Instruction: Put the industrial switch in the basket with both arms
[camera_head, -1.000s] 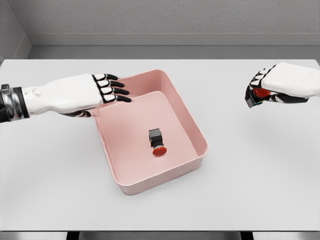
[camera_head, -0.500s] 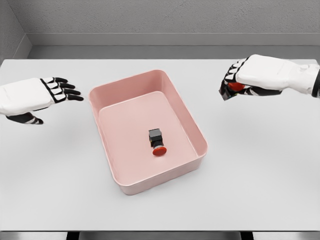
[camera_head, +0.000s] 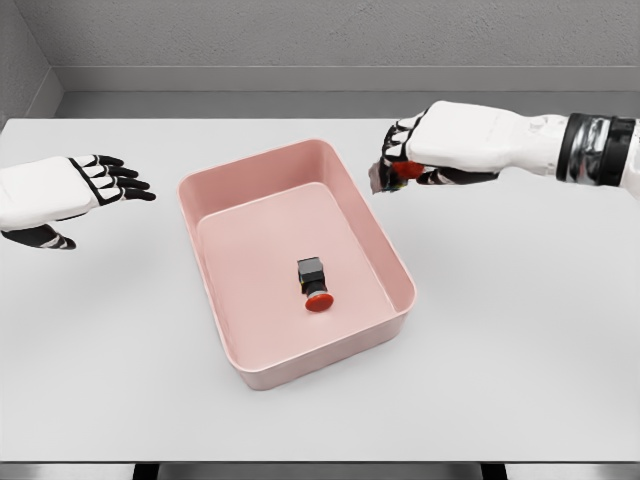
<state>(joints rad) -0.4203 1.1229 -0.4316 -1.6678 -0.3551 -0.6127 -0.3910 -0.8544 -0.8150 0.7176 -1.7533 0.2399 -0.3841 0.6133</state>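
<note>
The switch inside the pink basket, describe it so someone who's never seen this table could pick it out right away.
In the middle of the white table sits a pink rectangular basket. On its floor, toward the right wall, lies the industrial switch: a small black block with a round red button at its near end. A second switch is gripped in the right hand above the table, beside the basket's far right corner; this one lies free.

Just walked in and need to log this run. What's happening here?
One industrial switch already lies in the pink basket. The right hand grips a second switch near the basket's far right rim, not yet over it. The left hand is off to the basket's left, fingers spread, holding nothing.
</note>
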